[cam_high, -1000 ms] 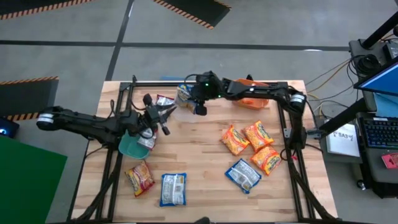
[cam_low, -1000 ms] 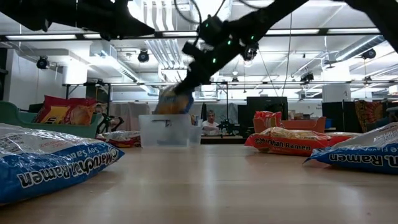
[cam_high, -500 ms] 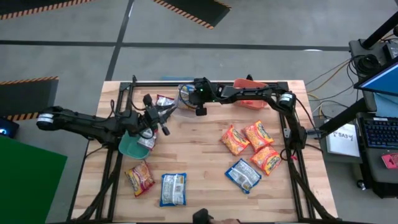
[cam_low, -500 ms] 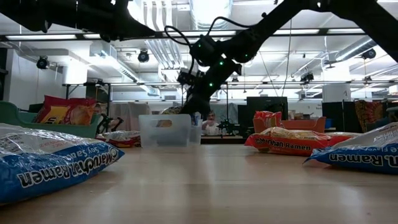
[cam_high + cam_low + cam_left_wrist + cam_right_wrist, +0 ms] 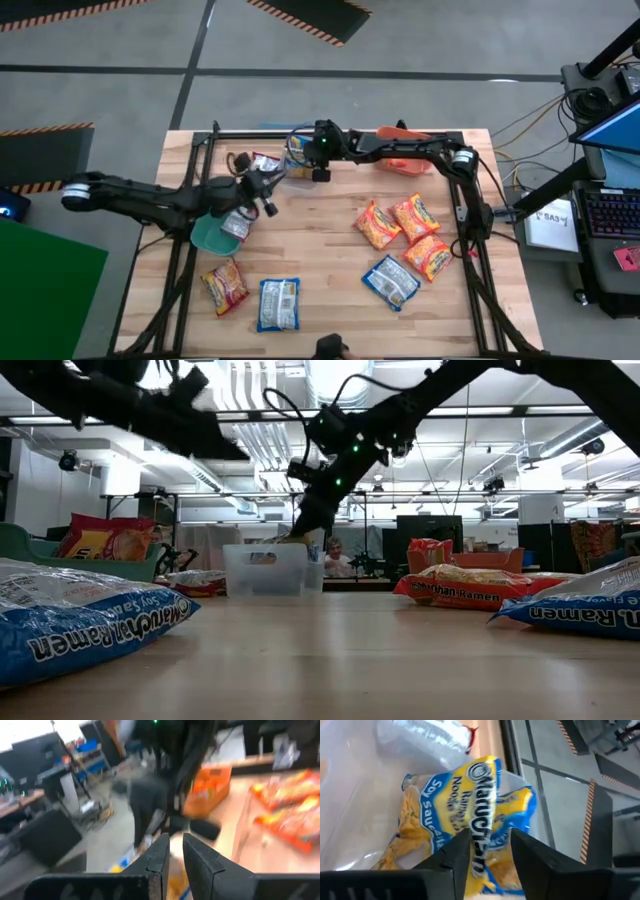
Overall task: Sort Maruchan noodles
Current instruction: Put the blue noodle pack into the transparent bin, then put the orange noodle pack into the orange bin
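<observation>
High view, from above: counted eleven noodle packets in all, each flat, rectangular and wrapped in crinkled glossy plastic.

Orange-red packets point(image 5: 378, 225): four; three clustered on the right side of the counter point(image 5: 320, 240), one near the front left.

Blue packets point(image 5: 278, 303): two, lay flat near the front edge, well apart.

Red-and-white packet point(image 5: 265, 162): one, lay at the back, left of centre.

Also noted one packet in the teal bin point(image 5: 203, 238), partly hidden under the left arm.

Blue-and-yellow packets point(image 5: 470, 805): two, lay crumpled inside the clear bin point(image 5: 265, 575), a translucent, straight-walled rectangular tub at the back centre.

Right gripper point(image 5: 489, 840): reached into the clear bin, fingers parted to either side of a blue-and-yellow packet, not pinching it.

Left gripper point(image 5: 174, 839): hung above the counter beside the teal bin and the red-and-white packet; could not tell whether it was closed on anything.

Orange bin point(image 5: 408, 163): one, with a packet in it, stood at the back right, partly under the right arm.

Counter: pale wooden planks, edged by a black metal frame.

Room: grey concrete floor with black-and-orange hazard stripes; strip lights, ducts and desks with monitors beyond; one person point(image 5: 335, 550) sat behind the clear bin.
</observation>
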Available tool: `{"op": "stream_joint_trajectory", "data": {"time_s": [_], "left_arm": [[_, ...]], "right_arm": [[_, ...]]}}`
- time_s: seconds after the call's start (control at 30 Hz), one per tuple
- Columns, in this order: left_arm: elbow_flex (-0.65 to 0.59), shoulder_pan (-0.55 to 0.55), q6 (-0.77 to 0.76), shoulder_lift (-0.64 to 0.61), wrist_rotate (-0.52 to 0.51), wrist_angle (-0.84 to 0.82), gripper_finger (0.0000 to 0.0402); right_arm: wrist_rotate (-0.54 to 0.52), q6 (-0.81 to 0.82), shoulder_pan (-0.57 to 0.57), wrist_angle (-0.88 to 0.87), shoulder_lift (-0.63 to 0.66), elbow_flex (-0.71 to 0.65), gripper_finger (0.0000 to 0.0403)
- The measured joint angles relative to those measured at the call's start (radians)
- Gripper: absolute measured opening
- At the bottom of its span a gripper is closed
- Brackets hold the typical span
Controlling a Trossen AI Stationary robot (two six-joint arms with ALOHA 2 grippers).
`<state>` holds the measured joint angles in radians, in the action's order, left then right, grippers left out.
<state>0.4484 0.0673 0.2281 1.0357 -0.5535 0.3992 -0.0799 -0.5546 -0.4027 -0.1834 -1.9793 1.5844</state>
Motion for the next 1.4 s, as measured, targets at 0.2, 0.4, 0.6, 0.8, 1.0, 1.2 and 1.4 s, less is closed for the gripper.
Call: {"op": "stream_joint_trajectory", "data": {"time_s": [0.2,0.4,0.6,0.8,1.0,1.2,1.4], "left_arm": [[0.000,0.119,-0.067,0.119,0.202,-0.054,0.0037],[0.040,0.140,-0.072,0.186,0.221,-0.084,0.0037],[0.113,0.134,-0.066,0.180,0.224,-0.172,0.0037],[0.148,0.118,-0.065,0.173,0.224,-0.234,0.0037],[0.162,0.114,-0.073,0.173,0.224,-0.243,0.0037],[0.176,0.110,-0.087,0.173,0.224,-0.243,0.0037],[0.189,0.109,-0.099,0.173,0.224,-0.236,0.0037]], "right_arm": [[0.014,0.111,-0.002,-0.080,0.072,0.012,0.0146],[0.186,0.284,-0.004,-0.060,0.079,-0.022,0.0116],[0.207,0.358,0.011,-0.084,0.053,-0.065,0.0054],[0.212,0.408,0.066,-0.192,0.143,-0.099,0.0013],[0.211,0.492,0.175,-0.181,0.327,-0.279,0.0009],[0.209,0.615,0.301,0.067,0.513,-0.569,0.0009],[0.026,0.732,0.399,0.410,0.587,-0.825,0.0009]]}}
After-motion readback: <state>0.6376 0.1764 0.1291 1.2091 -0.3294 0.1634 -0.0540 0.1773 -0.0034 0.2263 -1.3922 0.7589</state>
